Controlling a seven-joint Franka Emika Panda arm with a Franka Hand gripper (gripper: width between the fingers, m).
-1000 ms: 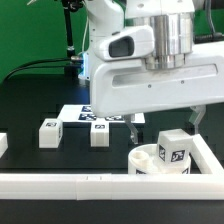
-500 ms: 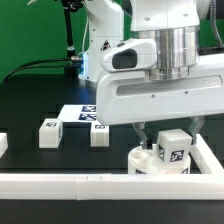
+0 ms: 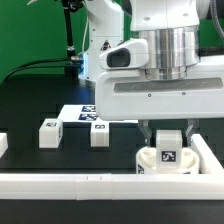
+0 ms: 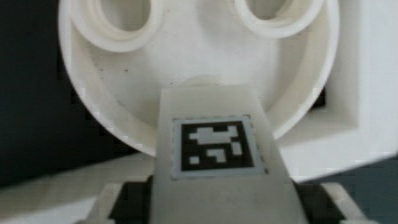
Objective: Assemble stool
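Note:
The white round seat ring (image 3: 148,160) lies at the exterior view's right, in the corner of the rails. One blocky leg (image 3: 168,153) with a square tag stands upright on it. My gripper (image 3: 168,138) is lowered over this leg, one finger on each side. In the wrist view the leg (image 4: 214,140) sits between my fingers (image 4: 121,200), and the gripper (image 4: 222,205) is closed on it. The seat (image 4: 178,80) shows two sockets beyond the leg. Two more tagged legs (image 3: 48,133) (image 3: 98,135) stand on the black table to the left.
The marker board (image 3: 72,114) lies behind the two loose legs. A long white rail (image 3: 60,182) runs along the front, and another (image 3: 210,155) along the exterior view's right side. A white block (image 3: 3,145) sits at the left edge.
My gripper has moved down a little and closed on the upright leg. The seat has shifted a little to the exterior view's right; the loose legs have not moved.

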